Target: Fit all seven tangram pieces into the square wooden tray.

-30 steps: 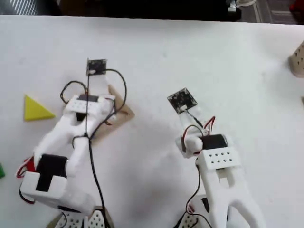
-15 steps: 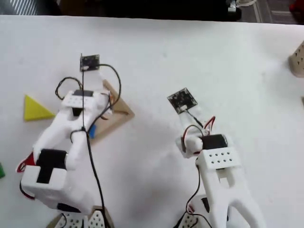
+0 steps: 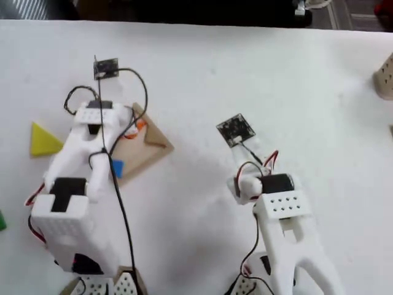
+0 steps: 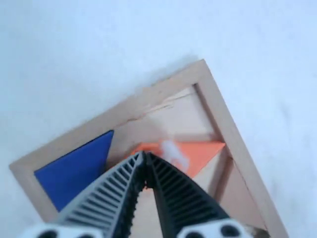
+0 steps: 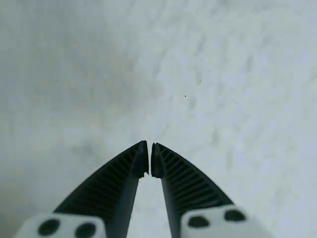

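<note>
The square wooden tray [image 3: 156,142] lies on the white table, partly under my left arm [image 3: 83,153]. A blue triangle [image 3: 116,167] and an orange piece [image 3: 139,126] lie inside it. In the left wrist view my left gripper [image 4: 145,159] is shut with nothing in it, its tips just above the orange piece [image 4: 198,151], with the blue triangle [image 4: 74,166] beside it inside the tray frame [image 4: 163,87]. A yellow triangle [image 3: 44,140] lies on the table left of the tray. My right gripper [image 5: 149,159] is shut over bare table.
A green piece [image 3: 1,220] peeks in at the left edge. A pale wooden block with holes [image 3: 385,77] stands at the far right edge. My right arm [image 3: 276,203] sits at the lower middle, with open white table around it.
My left arm has swung to the left and away toward the far side, uncovering the tray's blue and orange pieces. The right arm has not moved.
</note>
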You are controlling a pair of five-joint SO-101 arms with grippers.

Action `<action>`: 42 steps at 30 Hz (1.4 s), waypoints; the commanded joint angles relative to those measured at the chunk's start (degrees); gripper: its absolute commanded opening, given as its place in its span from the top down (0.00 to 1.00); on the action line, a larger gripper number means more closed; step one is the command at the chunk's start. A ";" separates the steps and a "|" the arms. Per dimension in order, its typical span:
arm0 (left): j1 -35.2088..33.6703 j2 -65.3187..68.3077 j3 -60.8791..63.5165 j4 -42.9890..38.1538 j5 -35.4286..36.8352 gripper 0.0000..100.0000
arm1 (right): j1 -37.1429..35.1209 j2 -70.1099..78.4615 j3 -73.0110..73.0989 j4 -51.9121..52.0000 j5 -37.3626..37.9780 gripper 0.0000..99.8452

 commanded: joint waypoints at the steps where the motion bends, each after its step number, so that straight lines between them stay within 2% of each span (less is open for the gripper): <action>1: -1.19 1.71 -3.52 0.26 0.00 0.98 | 0.57 -0.04 -1.85 -1.19 -0.62 0.98; 9: -1.36 1.71 -5.19 0.70 3.52 0.98 | 0.40 -0.04 -1.76 -1.27 -0.53 0.98; 12: -0.22 -2.15 -1.85 -0.62 3.52 0.98 | 0.13 -0.04 -1.76 -1.27 -0.53 0.98; 14: 1.89 -5.41 3.08 -4.40 3.52 0.98 | 0.31 -0.04 -1.76 -1.27 -0.53 0.98; 19: 6.90 -13.85 16.09 -13.19 -6.07 0.98 | 0.31 -0.04 -1.76 -1.27 -0.53 0.98; 36: 8.04 -15.69 17.85 -12.48 -7.21 0.98 | 0.13 -0.04 -1.76 -1.27 -0.53 0.98; 42: 8.48 -15.69 17.32 -6.24 -7.38 0.98 | 0.31 -0.04 -1.76 -1.27 -0.44 0.98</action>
